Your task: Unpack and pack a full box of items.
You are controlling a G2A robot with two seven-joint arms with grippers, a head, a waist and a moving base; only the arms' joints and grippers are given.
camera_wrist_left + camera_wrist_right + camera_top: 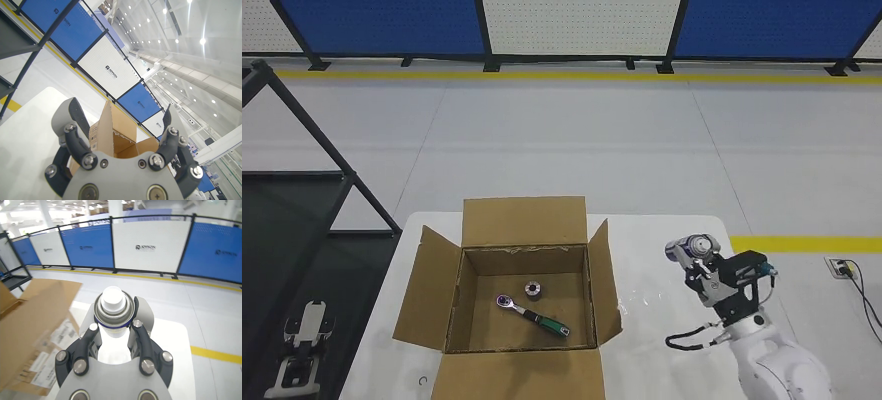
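Packing seems in hand: the right gripper (113, 315), jaws clenched on a spray can (111, 303), holds it above the desk (662, 330) beside the open cardboard box (525, 222), where a ratchet (532, 316) and socket (533, 289) lie. The next move likely calls for lowering the can into the box. The left gripper (122, 111) has its jaws released
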